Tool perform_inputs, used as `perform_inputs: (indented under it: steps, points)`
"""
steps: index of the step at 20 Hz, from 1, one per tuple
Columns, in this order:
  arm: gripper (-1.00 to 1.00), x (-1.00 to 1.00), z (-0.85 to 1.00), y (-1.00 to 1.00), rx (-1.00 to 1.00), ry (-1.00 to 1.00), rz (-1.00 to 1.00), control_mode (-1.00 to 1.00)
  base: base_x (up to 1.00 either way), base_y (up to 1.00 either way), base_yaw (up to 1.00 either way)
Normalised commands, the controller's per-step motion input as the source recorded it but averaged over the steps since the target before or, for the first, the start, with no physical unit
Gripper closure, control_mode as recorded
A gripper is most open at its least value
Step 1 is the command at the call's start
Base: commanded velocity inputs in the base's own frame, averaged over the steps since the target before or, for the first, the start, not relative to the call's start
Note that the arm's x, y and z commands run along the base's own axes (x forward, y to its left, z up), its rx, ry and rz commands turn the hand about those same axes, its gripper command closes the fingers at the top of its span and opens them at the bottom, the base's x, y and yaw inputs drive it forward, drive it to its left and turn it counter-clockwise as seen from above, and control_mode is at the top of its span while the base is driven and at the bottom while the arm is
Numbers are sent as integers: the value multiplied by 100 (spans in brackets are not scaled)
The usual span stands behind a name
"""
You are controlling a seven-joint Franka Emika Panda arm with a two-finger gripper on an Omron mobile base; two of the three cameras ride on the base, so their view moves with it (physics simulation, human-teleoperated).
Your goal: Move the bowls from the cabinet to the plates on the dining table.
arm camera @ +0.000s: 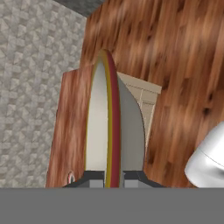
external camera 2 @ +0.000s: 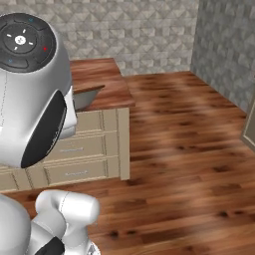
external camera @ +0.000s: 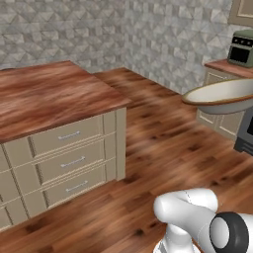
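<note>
Cream bowl (arm camera: 105,122), tan-brown rim: held edge-on in the hand view, rim running up from between the gripper (arm camera: 113,178) fingertips. The gripper is clamped on the rim, one fingertip (arm camera: 94,177) on the inside, the other on the outside wall. In the left base view the bowl (external camera: 222,96) hangs in the air at the right, above the wooden floor (external camera: 163,163); its right part is cut off by the picture's edge. In the right base view only a sliver of bowl (external camera 2: 87,95) shows beside the arm's large white joint (external camera 2: 30,89), which hides the rest.

Dining table surface (external camera: 44,96): glossy reddish-brown top, left of the bowl and apart from it. Its far-left end is cut off. Beige drawer fronts (external camera: 69,160) beneath, with small silver handles.

Small round item (arm camera: 71,178) on the surface, low left in the hand view: too small and cropped to identify.

Far right, left base view: short wood counter (external camera: 230,68) bearing a dark appliance (external camera: 242,49), partly cut off; a beige cabinet corner (external camera: 243,12) above, mostly out of frame.

Grey stone-patterned walls (external camera: 99,29) behind.
</note>
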Motion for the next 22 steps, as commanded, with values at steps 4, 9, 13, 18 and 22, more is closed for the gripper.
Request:
perform_inputs:
  steps: [4, 9, 13, 18, 22]
  points:
    - [100, 0, 0, 0, 0, 0, 0, 100, 44, 37, -2]
    - [100, 0, 0, 0, 0, 0, 0, 100, 47, 43, -1]
    - [100, 0, 0, 0, 0, 0, 0, 100, 40, 51, -1]
    - [100, 0, 0, 0, 0, 0, 0, 100, 29, 60, 0]
    - [100, 0, 0, 0, 0, 0, 0, 100, 5, 62, 0]
